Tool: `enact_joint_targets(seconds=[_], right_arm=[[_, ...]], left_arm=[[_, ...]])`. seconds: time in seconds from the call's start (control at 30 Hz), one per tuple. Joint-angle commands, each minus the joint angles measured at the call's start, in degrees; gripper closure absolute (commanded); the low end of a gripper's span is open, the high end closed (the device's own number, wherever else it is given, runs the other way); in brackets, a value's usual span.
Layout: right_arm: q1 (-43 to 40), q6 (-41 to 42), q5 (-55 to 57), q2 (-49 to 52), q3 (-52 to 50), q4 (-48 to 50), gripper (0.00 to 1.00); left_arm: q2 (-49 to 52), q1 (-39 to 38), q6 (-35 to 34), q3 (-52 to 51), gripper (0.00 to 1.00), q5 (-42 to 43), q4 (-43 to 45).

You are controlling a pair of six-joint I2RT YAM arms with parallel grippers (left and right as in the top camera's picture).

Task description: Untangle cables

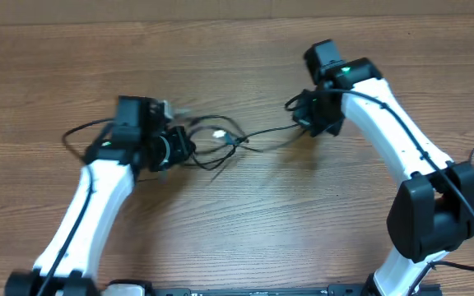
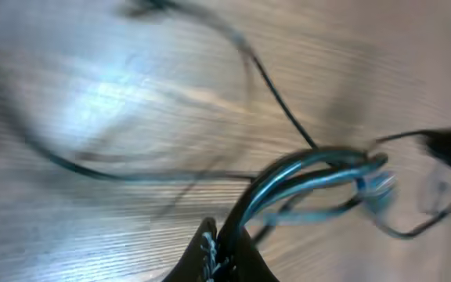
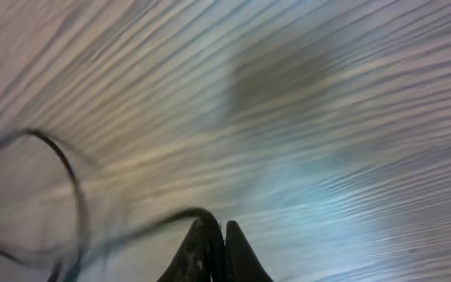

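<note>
Your bench (image 1: pixel 237 49) was brown wood grain and took up nearly the whole overhead view. Cables (image 1: pixel 220 141) sat mid-bench in a loose tangle, strung between your two arms. Overhead didn't show the grips clearly, but the wrist views did. Your left fingers (image 2: pixel 241 262) were clenched on a bunch of looped cables. Your right fingers (image 3: pixel 241 258) were pinched tight on one strand. Both wrist views were blurred.

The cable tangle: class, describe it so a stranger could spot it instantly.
On the wooden table, look between the left gripper and the right gripper. The cable tangle is strung between their fingers; its cords are far thinner than the arm cables.
</note>
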Motion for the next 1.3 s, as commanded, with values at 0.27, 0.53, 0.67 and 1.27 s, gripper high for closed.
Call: enact_joint_targets(seconds=[0.27,0.53,0.67,1.27], right_arm=[[-14.16,-1.42,9.99,-0.37,1.01,-1.11,0.96],[-16.48,-7.15,9.94,-0.37,0.98,-1.36,0.96],[-16.41,-8.76,8.13,-0.37,0.96,-1.84,0.54],[-3.23,-31.78,-38.36,-6.78,2.23,-0.76,0.31]], left_arm=[[-20.83,18.21,7.69,0.98,0.96,17.35,-0.11],[-27.26,22.21,1.92,0.98,0.96,18.34,-0.11],[-27.78,22.16,0.72,0.98,0.96,22.29,0.7],[-27.63,13.68,-10.25,0.98,0.96,19.19,7.26]])
